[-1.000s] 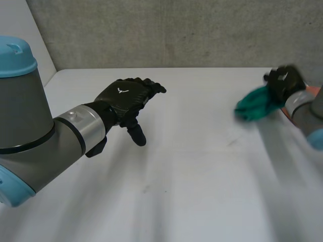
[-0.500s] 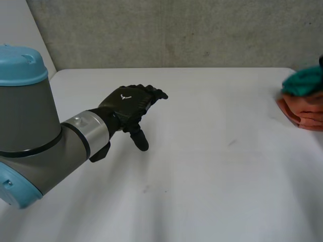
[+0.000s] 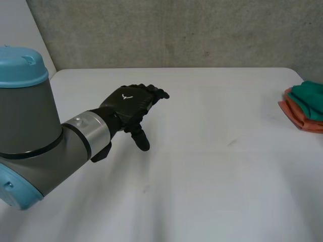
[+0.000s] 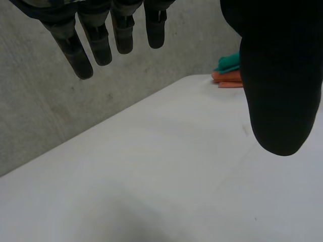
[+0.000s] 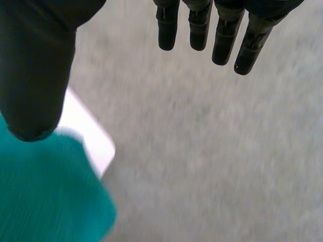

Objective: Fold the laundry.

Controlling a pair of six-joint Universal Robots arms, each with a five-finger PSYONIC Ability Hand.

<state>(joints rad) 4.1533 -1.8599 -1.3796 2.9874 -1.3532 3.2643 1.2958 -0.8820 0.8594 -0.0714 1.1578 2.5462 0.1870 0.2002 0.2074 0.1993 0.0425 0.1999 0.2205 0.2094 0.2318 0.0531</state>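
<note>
Grey concrete wall (image 3: 176, 30) backs a white tabletop (image 3: 212, 181). Over it reaches the left arm (image 3: 35, 136), and the left hand (image 3: 128, 103) hangs above the bare surface, released: its fingers (image 4: 103, 43) are loosely extended and a little apart, the thumb points down toward the tabletop, and nothing lies between them. Well apart from this hand, off to its thumb side at the tabletop's edge, sits a small stack of laundry: a green cloth (image 3: 312, 100) lying on top of a folded orange cloth (image 3: 297, 115), the two touching. In the left wrist view the same stack shows past the thumb, near the tabletop's corner with the wall behind it. The right hand (image 5: 35, 65) is released too: in its own wrist view its fingers (image 5: 224, 38) are straight and held away from the thumb, grasping nothing. Green cloth lies beneath that thumb; whether the thumb touches it cannot be told. Beside the cloth a rounded corner of the tabletop shows under the palm, and beyond it, below the fingertips, is the blurred grey wall (image 5: 212, 151)
</note>
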